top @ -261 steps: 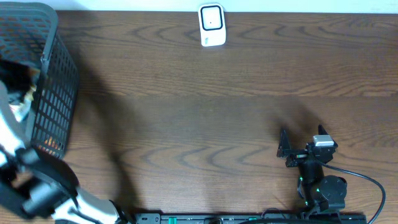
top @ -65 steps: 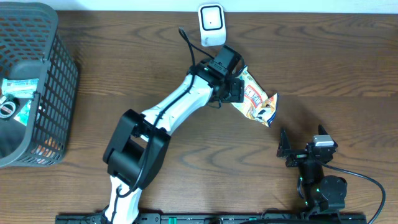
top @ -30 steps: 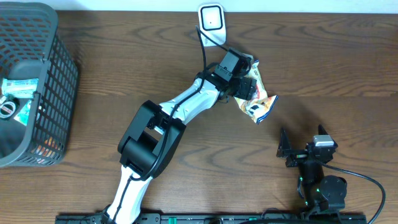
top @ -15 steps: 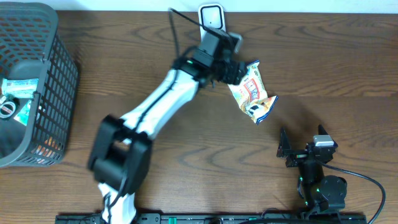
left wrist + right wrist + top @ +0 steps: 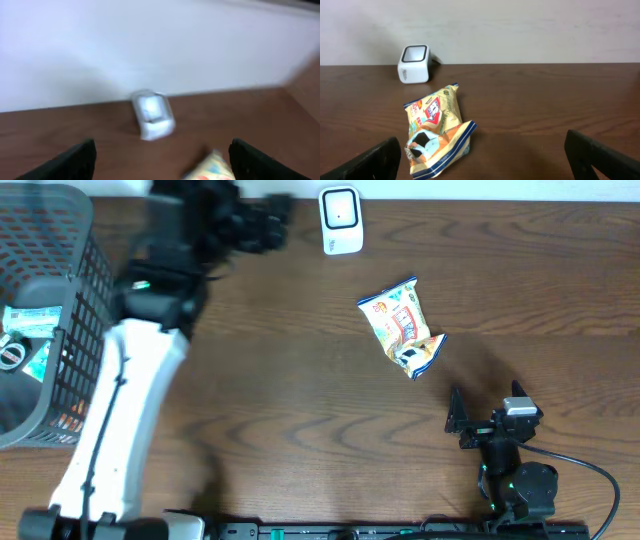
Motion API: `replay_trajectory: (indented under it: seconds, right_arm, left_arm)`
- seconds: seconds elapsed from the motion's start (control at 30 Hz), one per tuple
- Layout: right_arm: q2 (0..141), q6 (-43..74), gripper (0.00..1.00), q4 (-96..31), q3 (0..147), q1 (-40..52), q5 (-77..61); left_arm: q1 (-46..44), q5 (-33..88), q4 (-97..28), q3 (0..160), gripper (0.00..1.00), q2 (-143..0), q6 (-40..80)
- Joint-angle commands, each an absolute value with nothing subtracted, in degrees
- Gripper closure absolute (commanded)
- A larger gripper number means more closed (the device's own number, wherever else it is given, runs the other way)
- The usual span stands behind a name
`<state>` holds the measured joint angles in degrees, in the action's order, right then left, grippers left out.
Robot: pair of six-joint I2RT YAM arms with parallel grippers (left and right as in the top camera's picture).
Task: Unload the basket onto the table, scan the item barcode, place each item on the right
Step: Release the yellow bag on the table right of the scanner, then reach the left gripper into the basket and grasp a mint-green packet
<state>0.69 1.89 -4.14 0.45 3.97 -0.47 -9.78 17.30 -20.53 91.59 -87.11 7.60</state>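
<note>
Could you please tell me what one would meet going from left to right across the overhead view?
black mesh basket → left gripper → white barcode scanner → snack bag → right gripper

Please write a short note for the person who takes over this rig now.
Left pincer: open, empty, at the far edge of the brown wooden table, near the white box-shaped barcode scanner.
Right pincer: open, empty, parked at the near edge.
Yellow crinkled snack bag: lying on the table between scanner and right pincer.
Done: bag is out of the black mesh basket.
Left: scan not confirmed; other packets lie in the basket.
</note>
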Motion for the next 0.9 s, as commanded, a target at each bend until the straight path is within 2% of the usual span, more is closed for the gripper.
replay_trajectory:
  seconds: [0.0, 0.27, 0.47, 0.87]
  right_arm:
    - [0.4, 1.2, 0.01, -4.3, 0.3, 3.6, -0.4]
    - [0.4, 1.2, 0.01, -4.3, 0.3, 3.6, -0.4]
    - [0.4, 1.2, 0.01, -4.3, 0.3, 3.6, -0.4]
    - [0.4, 1.2, 0.01, -4.3, 0.3, 3.6, -0.4]
  left_arm:
    - [-3.3, 9.4, -22.3, 92.5, 0.16, -84.2, 7.1]
    - [12.3, -9.1, -29.4, 92.5, 0.15, -83.4, 9.0]
    - [22.9, -9.7, -31.5, 92.4, 0.14, -84.2, 17.1]
    - [33.8, -9.7, -40.4, 92.1, 0.14, -94.7, 18.7]
